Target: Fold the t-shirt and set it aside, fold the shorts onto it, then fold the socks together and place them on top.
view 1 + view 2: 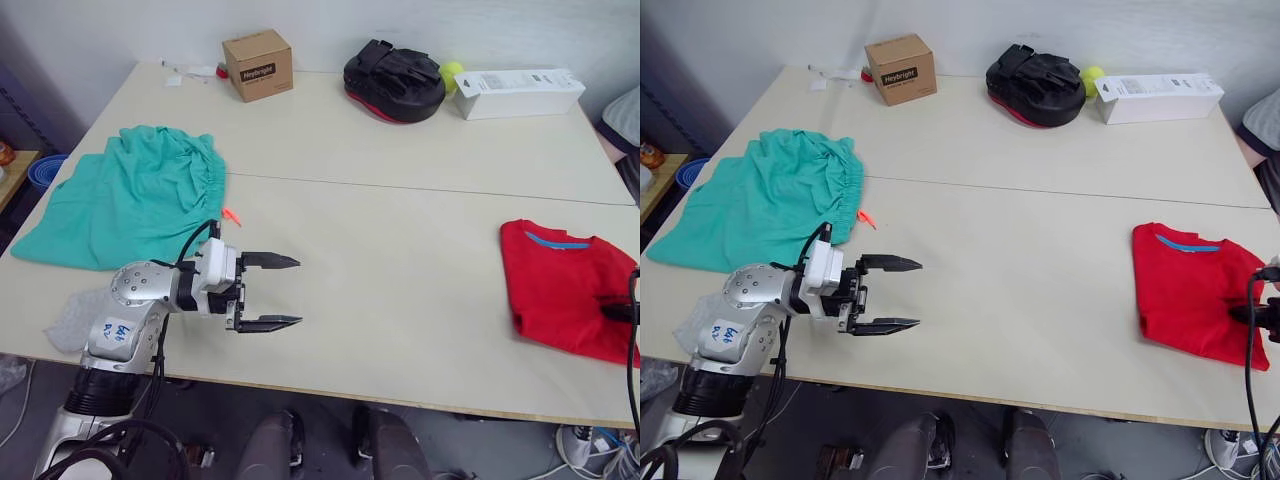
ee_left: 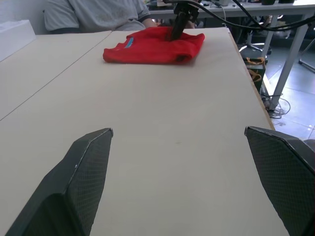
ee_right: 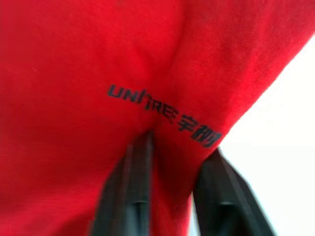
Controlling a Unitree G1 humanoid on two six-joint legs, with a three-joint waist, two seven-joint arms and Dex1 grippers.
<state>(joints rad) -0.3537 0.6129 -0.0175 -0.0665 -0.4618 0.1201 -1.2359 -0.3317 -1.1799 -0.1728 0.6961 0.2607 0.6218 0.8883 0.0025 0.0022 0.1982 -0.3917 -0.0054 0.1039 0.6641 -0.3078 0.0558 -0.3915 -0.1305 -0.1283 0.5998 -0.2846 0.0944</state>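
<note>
left end effector [image 1: 288, 292] wide, empty | right end effector [image 3: 170, 191] pinching t-shirt [image 1: 565, 285] | shorts [image 1: 130, 195] beside left arm | box [image 1: 258, 64], black bag [image 1: 393, 80] far edge

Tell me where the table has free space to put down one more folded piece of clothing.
The widest bare patch lies mid-table, between the shorts and the folded t-shirt, in front of the open left claw. The back edge is crowded: cardboard box, black bag, white box.
</note>
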